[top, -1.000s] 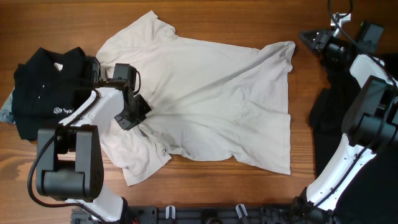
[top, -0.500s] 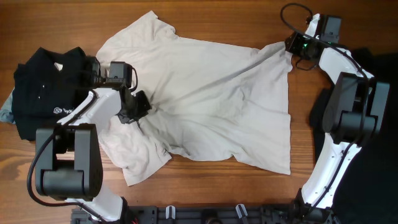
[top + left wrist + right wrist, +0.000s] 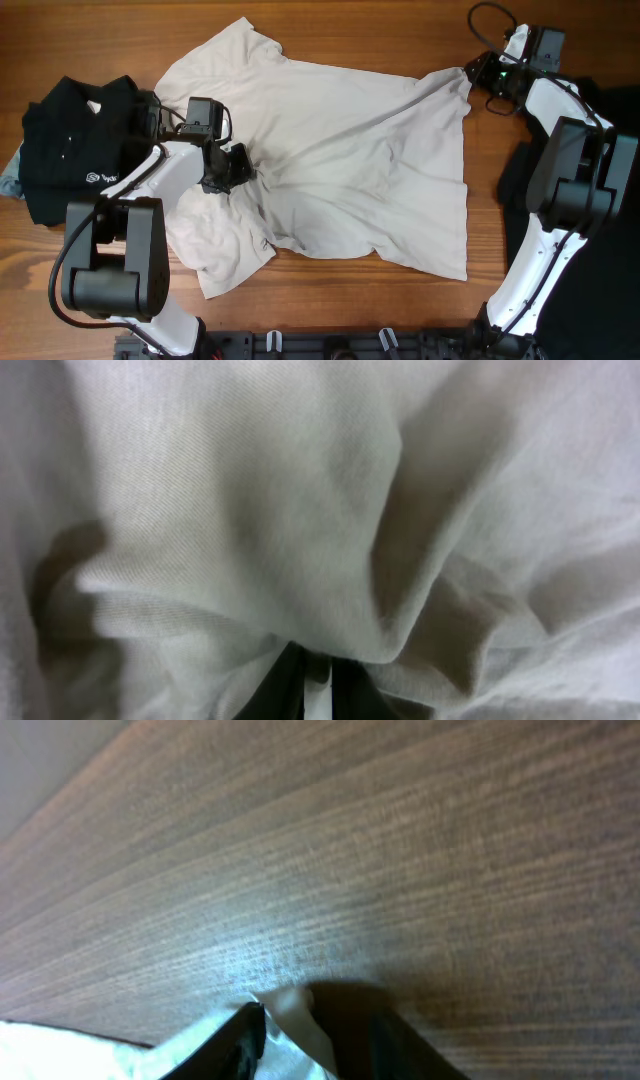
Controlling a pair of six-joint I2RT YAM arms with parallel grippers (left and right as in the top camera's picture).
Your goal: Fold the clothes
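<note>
Spreading wide across the wooden table (image 3: 400, 30) is the cream T-shirt (image 3: 340, 150), wrinkled and lying flat with its sleeves toward the left and its hem toward the right. The left gripper (image 3: 232, 170) is down on the shirt's left part, and creases run out from it across the cloth. From the left wrist camera the fabric bunches right over the dark fingertips, with the jaws drawn close and a fold of the shirt pinched between them. Over at the far right corner of the hem, the right gripper (image 3: 478, 75) sits low at the table. Its wrist view shows the two fingers standing apart with the shirt's white corner lying between them, close against one finger and not clamped. At the left edge rests a black garment (image 3: 70, 150) with a small white logo, a bit of bluish cloth (image 3: 8, 172) peeking from beneath it. More dark fabric (image 3: 518, 185) lies by the right arm.
</note>
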